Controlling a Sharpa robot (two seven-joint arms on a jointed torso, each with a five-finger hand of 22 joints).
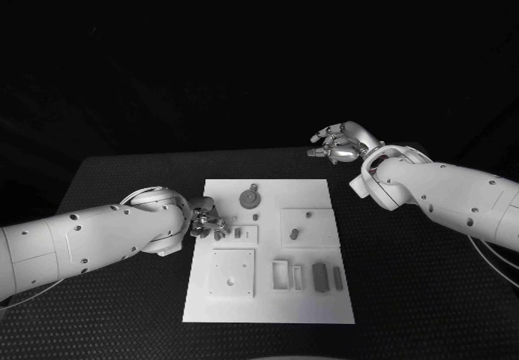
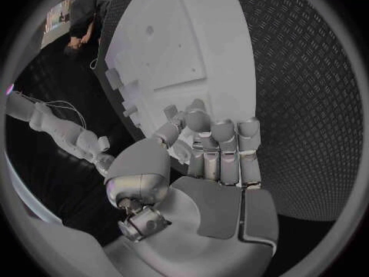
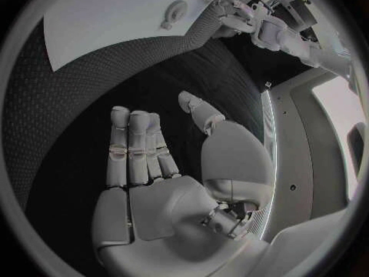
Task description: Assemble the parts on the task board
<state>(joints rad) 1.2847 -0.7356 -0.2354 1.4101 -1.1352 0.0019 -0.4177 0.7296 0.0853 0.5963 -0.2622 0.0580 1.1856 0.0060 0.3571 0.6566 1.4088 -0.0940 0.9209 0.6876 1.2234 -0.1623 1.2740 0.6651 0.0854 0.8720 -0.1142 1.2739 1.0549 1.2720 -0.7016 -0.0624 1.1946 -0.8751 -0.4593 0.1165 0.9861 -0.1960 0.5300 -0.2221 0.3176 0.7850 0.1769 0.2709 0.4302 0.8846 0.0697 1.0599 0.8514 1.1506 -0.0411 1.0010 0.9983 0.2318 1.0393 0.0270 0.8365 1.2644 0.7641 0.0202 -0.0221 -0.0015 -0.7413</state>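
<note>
Close under the left hand (image 1: 205, 223), at the left edge of the flat white rectangular task board (image 1: 271, 304), sit a few small grey parts (image 1: 237, 234) on a raised square plate; the fingers are curled in together over that spot, and whether they pinch anything I cannot tell (the left wrist view shows them bunched, tips hidden). Just beyond that hand, further along the board, lies a round grey disc-shaped part (image 1: 249, 198) with a small tab pointing away from the robot. Toward the robot from the hand rests a white square plate (image 1: 232, 273), and beside it lie two hollow white rectangular trays and two grey blocks (image 1: 319, 274), their long axes running along the board's length. Across from the left hand, a second raised square (image 1: 307, 226) carries two small grey pegs. Well beyond the board's far right corner, the right hand (image 1: 340, 144) hangs over the black textured table (image 1: 421, 300), fingers loosely curled, held together and empty, nothing between it and the board.
</note>
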